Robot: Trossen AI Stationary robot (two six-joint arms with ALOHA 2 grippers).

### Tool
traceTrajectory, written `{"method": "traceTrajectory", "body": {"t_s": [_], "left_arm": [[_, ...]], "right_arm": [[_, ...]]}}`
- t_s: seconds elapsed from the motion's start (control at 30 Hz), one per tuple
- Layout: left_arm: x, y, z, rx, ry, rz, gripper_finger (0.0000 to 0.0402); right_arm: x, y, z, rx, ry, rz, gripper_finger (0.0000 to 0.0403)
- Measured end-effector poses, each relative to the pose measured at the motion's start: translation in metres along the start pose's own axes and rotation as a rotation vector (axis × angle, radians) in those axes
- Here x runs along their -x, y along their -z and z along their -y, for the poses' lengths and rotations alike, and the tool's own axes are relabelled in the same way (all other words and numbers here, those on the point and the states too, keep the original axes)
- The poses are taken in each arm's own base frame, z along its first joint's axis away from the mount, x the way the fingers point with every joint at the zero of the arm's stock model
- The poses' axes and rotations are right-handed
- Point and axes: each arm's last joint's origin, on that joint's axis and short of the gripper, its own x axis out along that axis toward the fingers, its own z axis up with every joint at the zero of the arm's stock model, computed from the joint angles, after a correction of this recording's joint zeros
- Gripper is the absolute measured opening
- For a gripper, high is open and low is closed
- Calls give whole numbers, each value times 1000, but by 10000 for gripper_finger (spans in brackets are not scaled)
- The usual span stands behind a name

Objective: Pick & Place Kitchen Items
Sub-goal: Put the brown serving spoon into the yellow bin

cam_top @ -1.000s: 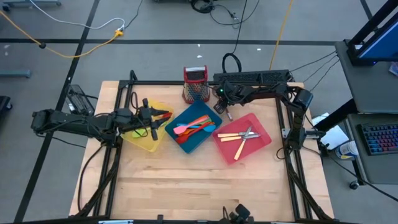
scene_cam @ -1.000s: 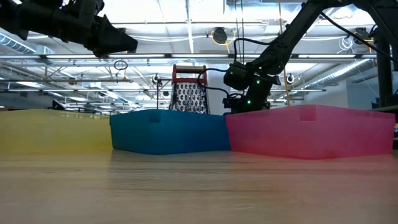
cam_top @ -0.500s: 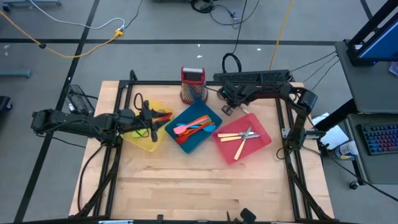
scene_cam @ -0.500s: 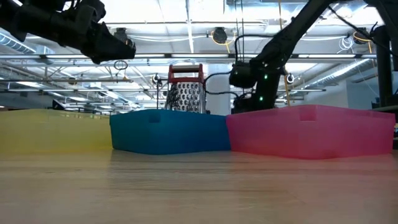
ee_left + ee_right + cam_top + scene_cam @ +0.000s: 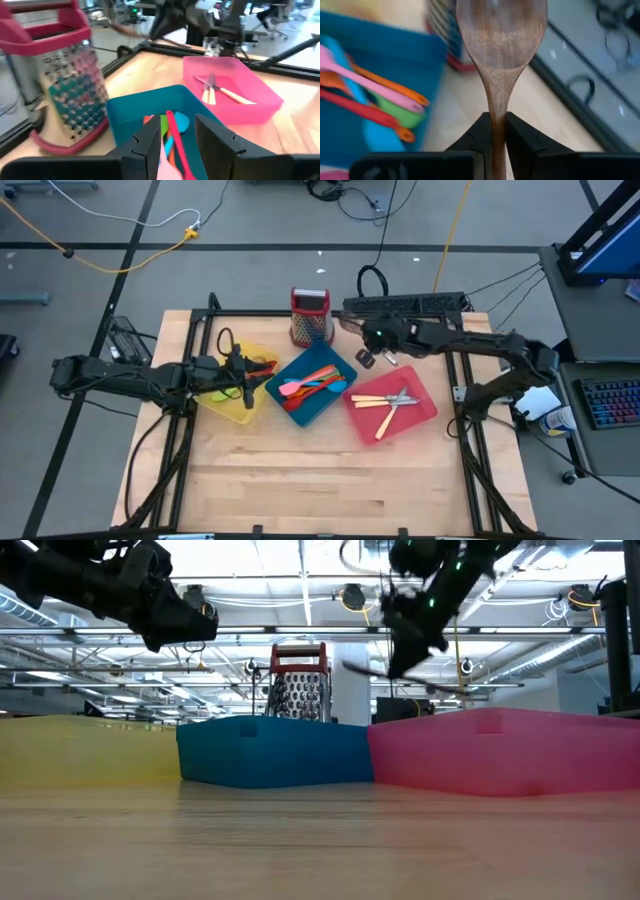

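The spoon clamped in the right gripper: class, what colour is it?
Dark brown wood: the wooden spoon in the right gripper shows best in the right wrist view.

- Wooden spoon (image 5: 501, 40): dark, smooth wood with visible grain, faintly glossy.
- Grater (image 5: 65, 85): perforated shiny metal, framed in red plastic.
- Spatulas (image 5: 312, 383): smooth coloured plastic.
- Cutlery (image 5: 385, 400): pale handles, metal blades.
- Table (image 5: 300, 480): matt light wood.

Dark wooden spoon (image 5: 501, 35) clamped by its handle in the right gripper (image 5: 493, 131), bowl forward, lifted off the table. Pink, orange, red, green, blue plastic utensils (image 5: 313, 384) piled in teal tray. Pale-handled cutlery (image 5: 389, 401) crossed in pink tray.
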Motion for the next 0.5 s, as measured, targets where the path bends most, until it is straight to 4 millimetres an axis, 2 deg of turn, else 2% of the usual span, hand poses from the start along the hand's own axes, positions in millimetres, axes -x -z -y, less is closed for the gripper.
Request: {"method": "traceTrajectory", "body": {"t_s": [0.13, 0.27, 0.5], "left_arm": [[-7, 3, 4, -5, 66, -18, 124], [-20, 4, 13, 5, 137, 16, 124], [-44, 3, 29, -15, 194, 191, 124]], "right_arm": [[24, -13, -25, 56, -92, 199, 31], [34, -21, -53, 148, -180, 440, 33], [46, -14, -83, 169, -363, 699, 32]]}}
